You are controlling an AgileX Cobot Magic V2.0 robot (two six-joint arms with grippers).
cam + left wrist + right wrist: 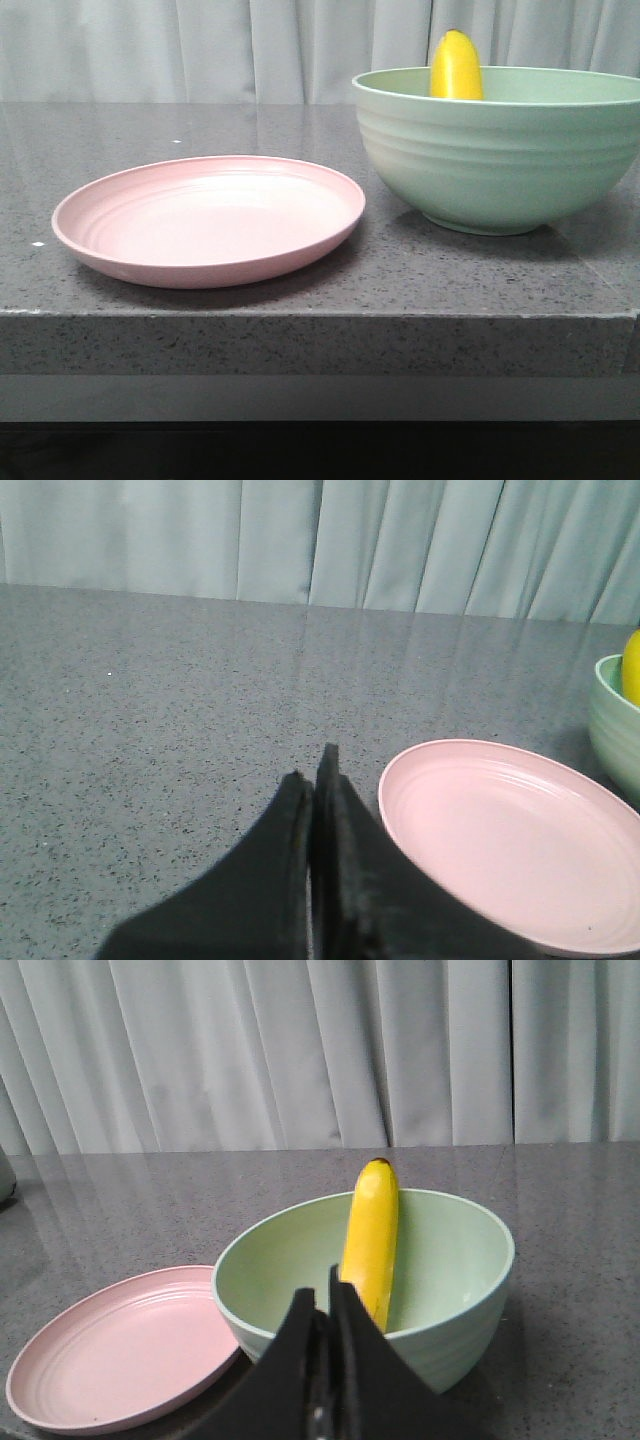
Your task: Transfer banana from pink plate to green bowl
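The yellow banana [457, 66] stands on end inside the mint-green bowl [500, 150], leaning on its far wall; the right wrist view shows it [370, 1240] upright in the bowl [450, 1260]. The pink plate [210, 218] lies empty left of the bowl; it also shows in the left wrist view [520, 840] and the right wrist view [120, 1350]. My left gripper [312, 765] is shut and empty, pulled back well clear of the plate. My right gripper [322, 1295] is shut and empty, in front of the bowl's near rim. Neither gripper shows in the front view.
Plate and bowl sit on a dark speckled stone counter [300, 290] whose front edge runs across the front view. Pale curtains [250, 50] hang behind. The bowl's rim [612, 715] and a bit of banana [632, 665] show at the edge of the left wrist view.
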